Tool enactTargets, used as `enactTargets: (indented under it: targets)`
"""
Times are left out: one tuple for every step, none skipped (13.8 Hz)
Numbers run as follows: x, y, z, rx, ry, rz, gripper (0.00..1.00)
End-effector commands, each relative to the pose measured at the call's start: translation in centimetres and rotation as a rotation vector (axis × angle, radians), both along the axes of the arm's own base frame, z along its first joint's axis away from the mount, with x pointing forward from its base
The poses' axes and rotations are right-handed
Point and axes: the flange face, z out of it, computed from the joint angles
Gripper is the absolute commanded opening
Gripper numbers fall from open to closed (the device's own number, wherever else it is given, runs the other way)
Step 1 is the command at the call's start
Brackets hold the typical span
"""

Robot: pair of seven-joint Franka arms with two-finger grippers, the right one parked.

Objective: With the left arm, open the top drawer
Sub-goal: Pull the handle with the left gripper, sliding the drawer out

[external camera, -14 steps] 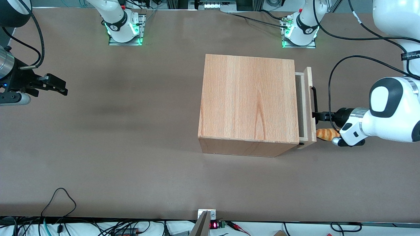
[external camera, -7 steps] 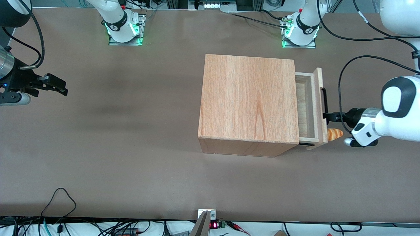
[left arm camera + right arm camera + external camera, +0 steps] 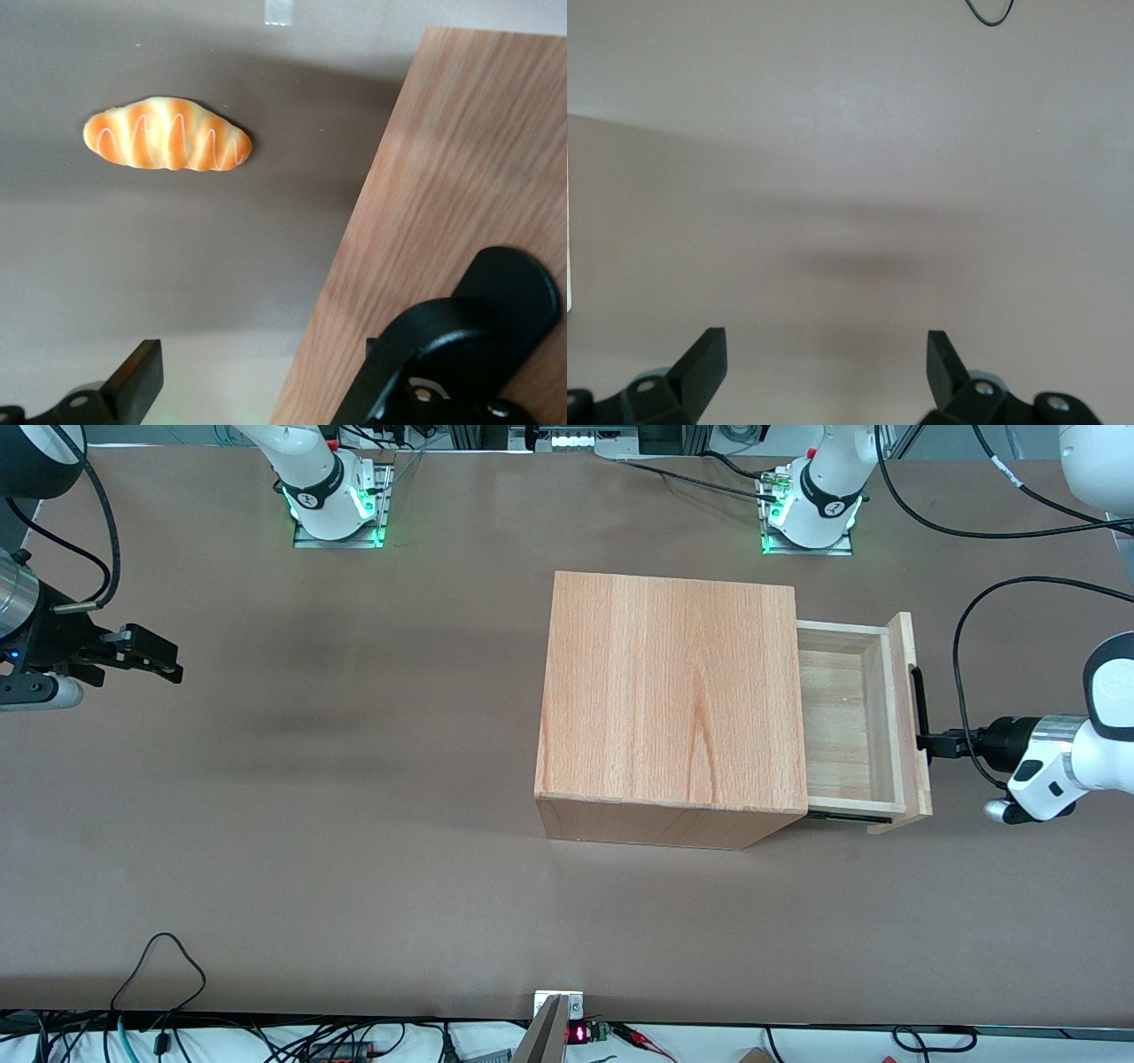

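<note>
- the top drawer (image 3: 850, 722) stands pulled well out of the cabinet (image 3: 671, 704) toward the working arm's end of the surface (image 3: 354, 824), its pale tray floor bare.
- the claw (image 3: 928, 745) of the left arm (image 3: 1076, 762) sits at the black bar handle (image 3: 918, 708), near the handle's end closer to the front camera; it is hooked behind the bar, not pinched on it, its fingers wide open.
- risk: an off-centre pull may skew the drawer and jam it on its runners.
- risk: pulling further may bring the tray right out of the cabinet, or drag the cabinet along the surface.
- risk: a shallow hold could slip off the slim bar.
- a bread roll (image 3: 167, 134) lies on the surface below the drawer front; a dropped tray would land on it.
</note>
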Motion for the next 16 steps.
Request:
enactTargets:
  targets:
    - [2.4,1.7,0.6,0.111,-0.063,0.057,1.00]
    - [2.3,2.2,0.6,0.114,-0.063,0.064,1.00]
    - [2.2,2.4,0.7,0.118,-0.063,0.067,1.00]
    - [2.3,2.8,0.8,0.122,-0.067,0.071,1.00]
    - [2.6,3.2,1.6,0.130,-0.085,0.074,1.00]
    - [2.7,3.9,1.6,0.128,-0.093,0.068,1.00]
    - [2.6,4.9,1.5,0.124,-0.097,0.066,1.00]
    - [2.5,5.2,1.5,0.121,-0.098,0.062,1.00]
    - [2.5,5.4,1.6,0.121,-0.099,0.064,1.00]
    - [2.4,6.0,1.6,0.124,-0.100,0.073,1.00]
    - [2.2,6.7,1.6,0.125,-0.100,0.083,1.00]
    - [2.1,7.0,1.6,0.125,-0.100,0.086,1.00]
    - [2.1,7.1,1.6,0.126,-0.099,0.089,1.00]
    - [1.9,7.8,1.6,0.126,-0.099,0.098,1.00]
    - [1.9,8.0,1.6,0.125,-0.101,0.097,1.00]
    - [1.9,8.1,1.5,0.122,-0.105,0.087,1.00]
